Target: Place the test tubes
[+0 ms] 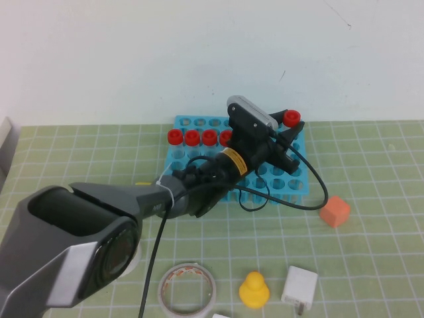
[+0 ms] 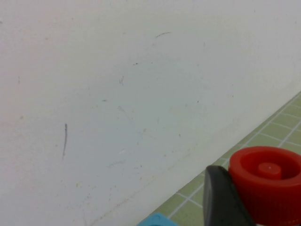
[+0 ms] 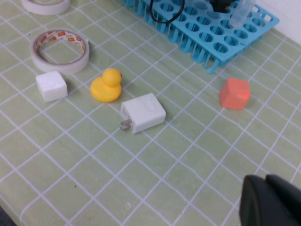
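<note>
The blue test tube rack point(image 1: 187, 122) stands at the back of the green grid mat. Several red-capped tubes point(image 1: 192, 138) stand in a row in its left part. My left arm reaches across the rack, and its gripper point(image 1: 286, 126) is shut on a red-capped test tube point(image 1: 290, 118) over the rack's far right corner. In the left wrist view a dark finger point(image 2: 221, 197) presses against the red cap point(image 2: 268, 181). In the right wrist view the clear tube point(image 3: 240, 13) hangs above the rack point(image 3: 221, 44). My right gripper point(image 3: 270, 202) is shut and empty, above the mat near the front.
An orange cube point(image 1: 335, 211) lies right of the rack. A yellow duck point(image 1: 254, 290), a white charger point(image 1: 299, 286) and a tape roll point(image 1: 187, 290) sit near the front edge. A white cube point(image 3: 51, 85) lies beside the tape. A white wall stands behind the rack.
</note>
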Motion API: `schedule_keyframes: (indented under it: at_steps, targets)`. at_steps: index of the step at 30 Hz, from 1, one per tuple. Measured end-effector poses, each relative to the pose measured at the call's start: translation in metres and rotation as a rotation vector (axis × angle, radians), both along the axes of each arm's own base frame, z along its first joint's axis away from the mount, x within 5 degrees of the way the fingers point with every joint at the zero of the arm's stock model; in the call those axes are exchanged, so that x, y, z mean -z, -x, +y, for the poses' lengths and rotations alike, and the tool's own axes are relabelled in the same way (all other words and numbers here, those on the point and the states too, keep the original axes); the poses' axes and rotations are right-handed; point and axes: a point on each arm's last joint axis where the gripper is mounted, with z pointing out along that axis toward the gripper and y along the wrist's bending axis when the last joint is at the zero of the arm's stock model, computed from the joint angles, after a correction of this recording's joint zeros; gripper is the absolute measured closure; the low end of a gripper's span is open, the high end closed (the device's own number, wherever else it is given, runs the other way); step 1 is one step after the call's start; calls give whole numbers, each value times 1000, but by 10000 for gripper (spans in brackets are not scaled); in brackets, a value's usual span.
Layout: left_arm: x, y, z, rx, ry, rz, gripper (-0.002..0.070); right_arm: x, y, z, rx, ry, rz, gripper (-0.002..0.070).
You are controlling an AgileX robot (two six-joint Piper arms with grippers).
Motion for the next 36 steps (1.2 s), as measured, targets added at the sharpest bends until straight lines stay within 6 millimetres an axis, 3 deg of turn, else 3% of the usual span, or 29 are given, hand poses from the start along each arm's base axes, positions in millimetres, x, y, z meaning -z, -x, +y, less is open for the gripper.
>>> schedule_keyframes:
  at_steps: [36]
  targets:
    - [2,3,-13,-200,-19,60,410,0,0,0,0,0,0,678]
